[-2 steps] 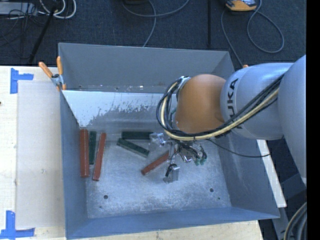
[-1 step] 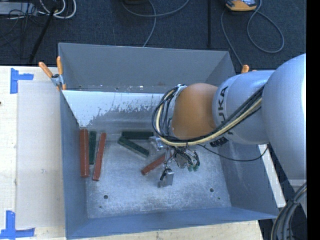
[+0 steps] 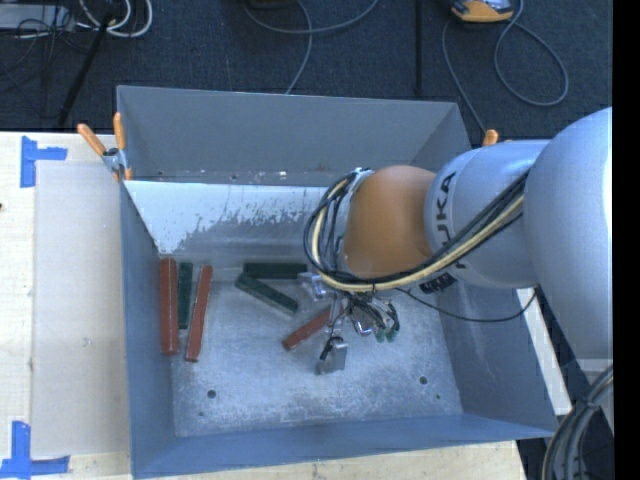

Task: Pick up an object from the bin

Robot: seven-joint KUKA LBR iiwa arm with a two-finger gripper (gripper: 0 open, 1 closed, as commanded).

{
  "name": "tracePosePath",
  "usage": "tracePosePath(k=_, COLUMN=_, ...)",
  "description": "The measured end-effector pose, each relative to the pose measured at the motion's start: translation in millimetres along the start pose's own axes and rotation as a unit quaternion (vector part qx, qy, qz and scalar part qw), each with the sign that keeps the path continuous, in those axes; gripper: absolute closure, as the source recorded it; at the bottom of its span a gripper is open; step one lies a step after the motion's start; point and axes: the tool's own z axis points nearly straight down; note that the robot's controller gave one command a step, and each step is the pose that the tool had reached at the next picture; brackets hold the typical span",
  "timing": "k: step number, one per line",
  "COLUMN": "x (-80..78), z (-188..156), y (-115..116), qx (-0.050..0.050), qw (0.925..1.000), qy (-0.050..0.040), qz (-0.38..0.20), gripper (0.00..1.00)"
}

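Nearest candidate I'm seeing: short reddish-brown flat stick (image 3: pixel 303 335), lying slanted on the floor of the grey metal bin (image 3: pixel 290 138), just below frame centre. Its upper-right end is running under the wrist hardware, so I'm not seeing its full length. It's looking thin, low and rigid, with little height to grab.

Gripper (image 3: pixel 332 356) is hanging just right of that stick's lower half, close to the floor. I can't tell whether it's spread or closed, and I'm not seeing anything in it.

My call: I'm wanting the gripper shifted left over the stick's middle, turned across its narrow width, then taken right down to the floor before closing.

Two dark green bars (image 3: pixel 268 290) are lying just up-left of it, apart from it. Two longer reddish-brown sticks (image 3: pixel 168 306) and a dark green strip (image 3: pixel 185 296) are sitting well apart at frame left.
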Motion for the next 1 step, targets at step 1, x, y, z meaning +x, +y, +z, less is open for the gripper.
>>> tracePosePath(k=1, x=-1.0, z=-1.5, y=-0.2, qx=0.000, qw=1.0000, qy=-0.0009, qz=0.000, gripper=1.00)
